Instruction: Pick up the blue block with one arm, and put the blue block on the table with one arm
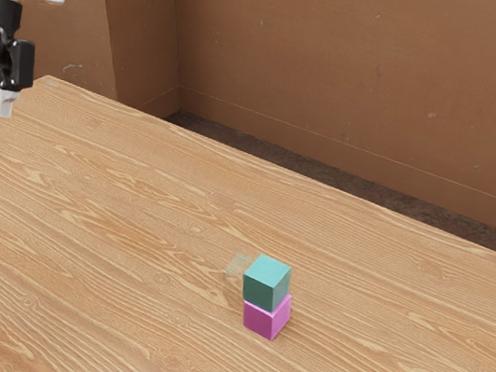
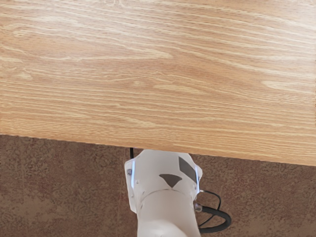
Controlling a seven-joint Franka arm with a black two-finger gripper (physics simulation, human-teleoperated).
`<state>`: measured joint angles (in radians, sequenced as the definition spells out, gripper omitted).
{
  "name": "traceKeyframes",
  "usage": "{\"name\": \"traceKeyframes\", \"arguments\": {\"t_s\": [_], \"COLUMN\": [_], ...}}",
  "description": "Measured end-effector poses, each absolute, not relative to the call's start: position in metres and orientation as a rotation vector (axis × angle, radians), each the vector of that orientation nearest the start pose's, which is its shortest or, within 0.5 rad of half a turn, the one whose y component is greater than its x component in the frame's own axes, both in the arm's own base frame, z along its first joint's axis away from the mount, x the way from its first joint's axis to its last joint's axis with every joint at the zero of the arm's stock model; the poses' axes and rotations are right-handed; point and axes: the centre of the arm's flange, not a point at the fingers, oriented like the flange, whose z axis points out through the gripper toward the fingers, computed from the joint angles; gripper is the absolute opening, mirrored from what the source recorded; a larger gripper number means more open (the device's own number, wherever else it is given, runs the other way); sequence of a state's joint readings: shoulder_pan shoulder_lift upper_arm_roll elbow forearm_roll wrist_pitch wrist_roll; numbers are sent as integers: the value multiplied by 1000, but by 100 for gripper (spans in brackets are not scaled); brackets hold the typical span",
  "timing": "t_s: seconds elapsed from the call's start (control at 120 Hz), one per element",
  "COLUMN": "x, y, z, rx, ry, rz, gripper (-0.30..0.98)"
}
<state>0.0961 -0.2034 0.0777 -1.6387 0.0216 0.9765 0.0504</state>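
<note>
presumably, gripping the blue block (image 1: 265, 285) low risked dragging the pink block (image 1: 265, 316); we could not tell whether the hand (image 1: 4, 102) was open.

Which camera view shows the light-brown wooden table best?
The exterior view: it takes in a broad stretch of the table, one long edge, and the teal cube stacked on the magenta cube. The wrist view shows wood grain from above and an edge, with the arm's white base beside it.
</note>
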Motion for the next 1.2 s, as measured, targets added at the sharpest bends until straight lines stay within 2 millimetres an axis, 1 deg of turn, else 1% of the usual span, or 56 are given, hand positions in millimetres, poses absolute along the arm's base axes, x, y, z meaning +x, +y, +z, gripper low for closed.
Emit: {"name": "traceKeyframes", "arguments": {"t_s": [0.083,0.108,0.15,0.192,0.217,0.25,0.275,0.3,0.342,0.392,0.458,0.508,0.567,0.658,0.717,0.75,0.783,0.9,0.95,1.0,1.058,1.1,1.142,1.2], "x": [426,429,430,429,428,430,438,451,477,510,541,562,580,598,611,614,614,602,595,589,583,578,575,574], "y": [83,82,77,59,45,23,7,-7,-29,-53,-82,-99,-105,-102,-101,-106,-117,-160,-177,-186,-195,-204,-214,-223], "z": [660,670,700,742,764,779,780,772,752,718,681,655,634,615,595,586,582,564,551,526,507,499,495,489], "rx": [-3124,-3128,-3126,-3117,-3112,-3100,-3092,-3086,-3080,-3075,-3070,-3070,-3069,-3034,-3011,-2998,-2987,-2994,-3001,-3022,-3054,-3072,-3088,-3111], "ry": [-179,-172,-143,-75,-26,49,96,136,199,267,354,402,418,406,402,411,431,466,482,486,475,473,474,463], "rz": [542,465,314,134,41,-31,-50,-43,-12,43,84,101,100,74,84,83,74,87,99,140,174,182,178,167], "gripper": [69,69,69,69,69,69,69,69,69,69,69,69,69,69,69,69,69,69,69,69,69,69,69,69]}}
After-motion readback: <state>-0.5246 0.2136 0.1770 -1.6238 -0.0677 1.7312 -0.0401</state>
